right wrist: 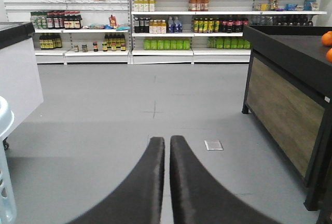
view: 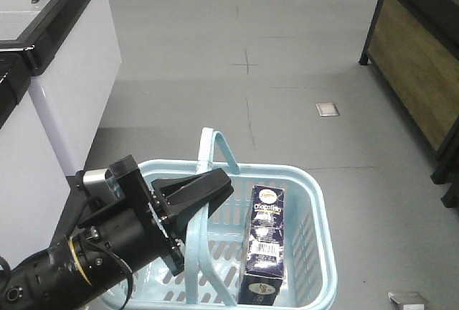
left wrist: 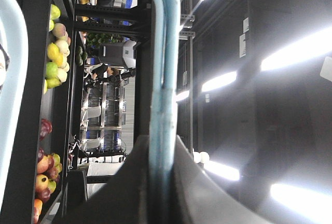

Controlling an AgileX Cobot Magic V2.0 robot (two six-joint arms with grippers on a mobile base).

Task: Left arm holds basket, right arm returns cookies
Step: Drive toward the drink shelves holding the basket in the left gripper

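Left black wedge gripper [view: 214,186], angled up-right, clenches hoop handle [view: 195,252] of light blue slotted plastic basket [view: 324,252]; dark navy cardboard cookie box [view: 265,242] lies inside. Right black gripper [right wrist: 167,142] level, fingers closed together.

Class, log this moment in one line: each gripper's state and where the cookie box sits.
left gripper: shut on basket handle | right gripper: shut, empty | cookie box: inside basket, ungripped

front view: high, tilted down over basket [view: 324,231]. left wrist: rolled sideways, tight on its handle [left wrist: 165,79]. right wrist: low, level, facing shelves [right wrist: 171,24]; basket rim at left edge.
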